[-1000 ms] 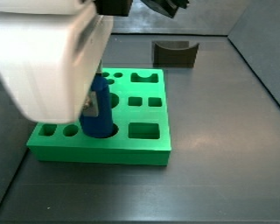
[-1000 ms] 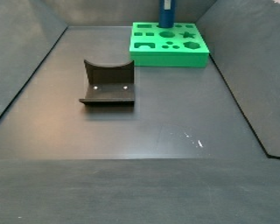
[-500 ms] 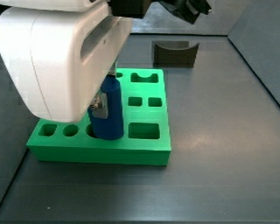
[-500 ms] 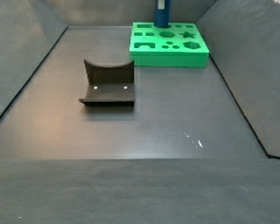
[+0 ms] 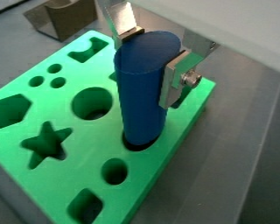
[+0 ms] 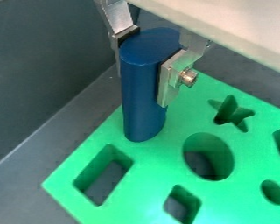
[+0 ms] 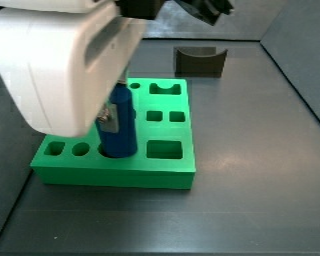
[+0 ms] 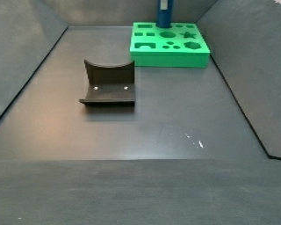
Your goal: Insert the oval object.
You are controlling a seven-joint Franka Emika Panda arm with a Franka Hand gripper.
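Observation:
The oval object, a tall blue peg, stands upright with its lower end just over a hole near the edge of the green board. It shows in both wrist views and both side views. My gripper is over the board, and its silver fingers press the top of the peg from two sides. In a side view the gripper is mostly hidden behind the white arm housing. The board lies at the far end of the floor.
The board has several other cut-outs: a star, a round hole, squares. A dark brown arch-shaped block lies on the floor away from the board and also shows in a side view. Grey walls enclose the floor.
The arm and the peg shifted a little sideways, then came partly back; the peg stands just over the hole, still gripped.

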